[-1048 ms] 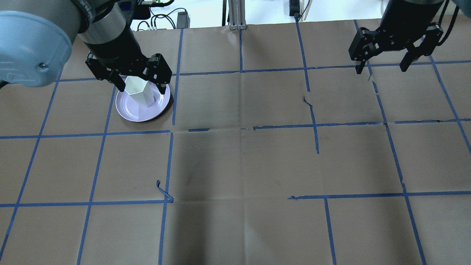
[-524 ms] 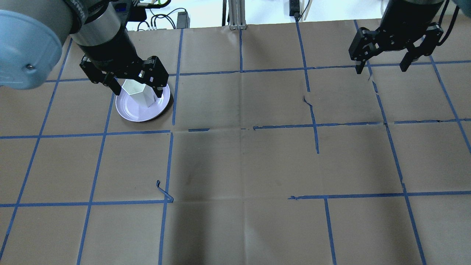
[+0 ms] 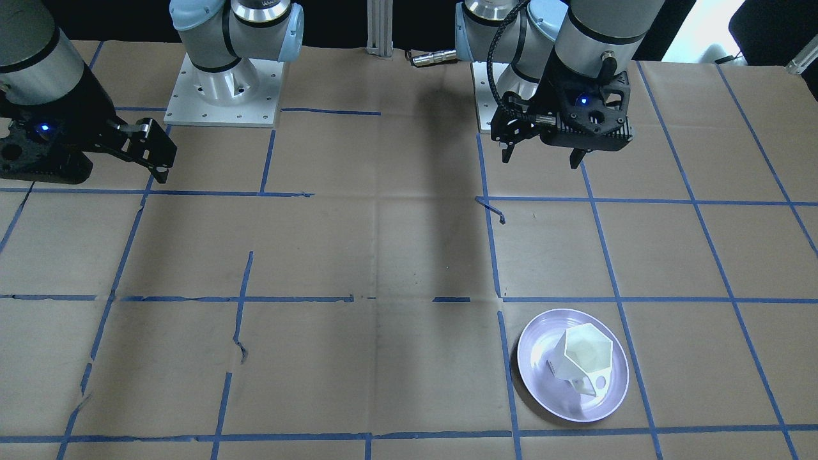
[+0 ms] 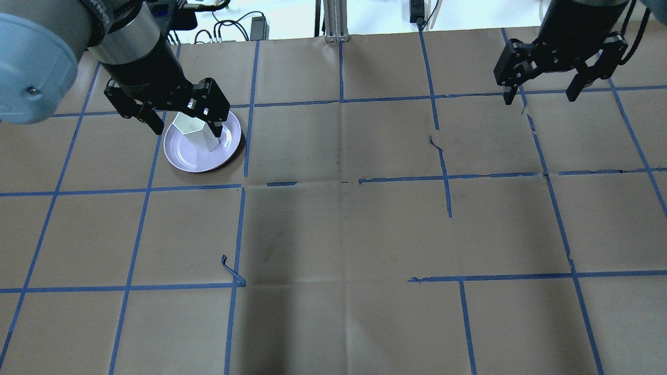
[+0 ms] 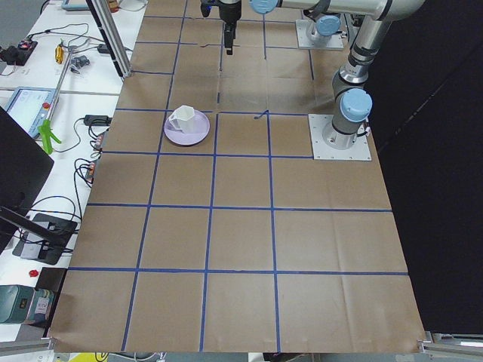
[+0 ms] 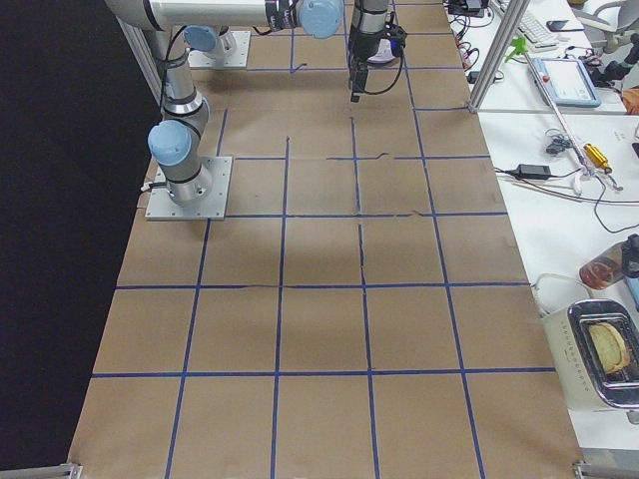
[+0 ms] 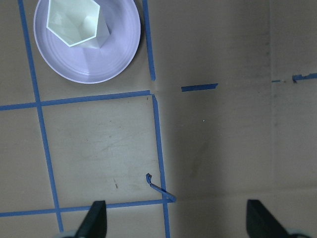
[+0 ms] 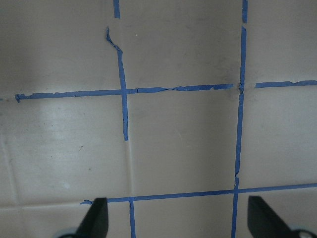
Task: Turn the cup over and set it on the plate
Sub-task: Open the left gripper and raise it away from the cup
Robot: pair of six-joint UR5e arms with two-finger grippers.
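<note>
The white faceted cup (image 4: 197,130) stands upright, mouth up, on the pale lavender plate (image 4: 187,156) at the table's far left. Both also show in the front view, cup (image 3: 586,354) on plate (image 3: 549,391), its handle towards the plate's outer rim. In the left wrist view the cup (image 7: 74,22) and plate (image 7: 101,59) lie far below, at the top left. My left gripper (image 4: 186,130) is open and empty, raised well above the cup and apart from it. My right gripper (image 4: 540,98) is open and empty at the far right.
Brown paper with a blue tape grid (image 4: 341,182) covers the table. A loose curl of tape (image 4: 232,271) sticks up left of the middle. Cables and a metal post (image 4: 333,21) stand beyond the far edge.
My left gripper has barely moved and is still high above the cup. The cup and plate have stayed put. The right arm has not moved.
</note>
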